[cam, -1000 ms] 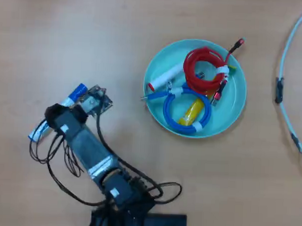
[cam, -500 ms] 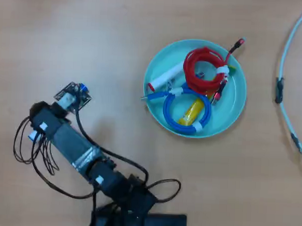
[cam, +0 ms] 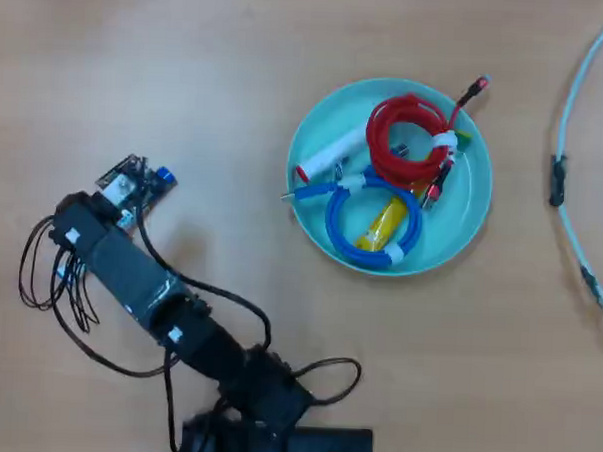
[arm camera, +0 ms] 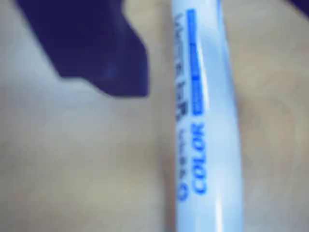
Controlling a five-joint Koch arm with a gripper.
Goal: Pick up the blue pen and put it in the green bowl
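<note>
In the wrist view the blue pen (arm camera: 207,125) fills the frame, a white barrel with blue print, lying on the wooden table. My gripper (arm camera: 212,48) is open around it: one dark jaw stands left of the barrel with a gap, and the other just shows at the top right corner. In the overhead view the gripper (cam: 141,186) is at the left, under the wrist board, with the pen's blue cap (cam: 165,174) poking out beside it. The green bowl (cam: 469,225) sits to the right, well apart from the gripper.
The bowl holds a coiled red cable (cam: 410,141), a coiled blue cable (cam: 372,224), a white marker with a red end (cam: 330,155) and a yellow item (cam: 384,222). A pale cable (cam: 571,128) runs along the right edge. The arm's base (cam: 273,425) and wires sit at the bottom.
</note>
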